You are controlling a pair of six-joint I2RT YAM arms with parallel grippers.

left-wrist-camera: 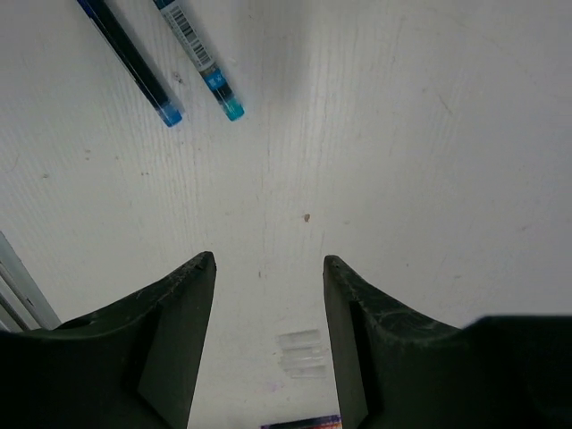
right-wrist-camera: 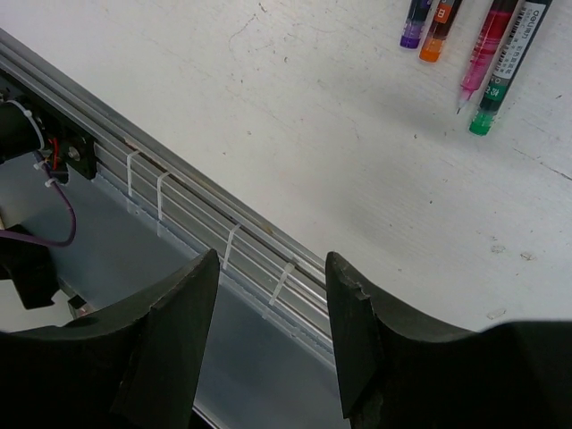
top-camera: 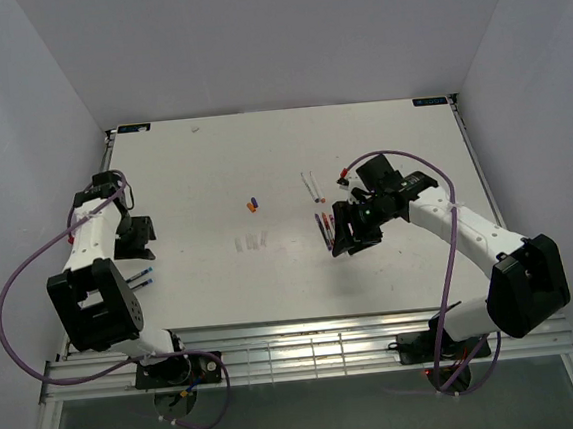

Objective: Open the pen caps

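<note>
Your left arm (top-camera: 95, 231) is folded close to its base, elbow bent | left gripper (left-wrist-camera: 268, 261) points down, jaws parted | right arm (top-camera: 458, 222) stretches inward | right gripper (right-wrist-camera: 271, 257) is tilted down, jaws parted

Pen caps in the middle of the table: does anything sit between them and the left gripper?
Nothing visible does. In the top view only bare table lies between the open left gripper and the pen caps. The small clear pieces lie nearer the front edge, off that line.
</note>
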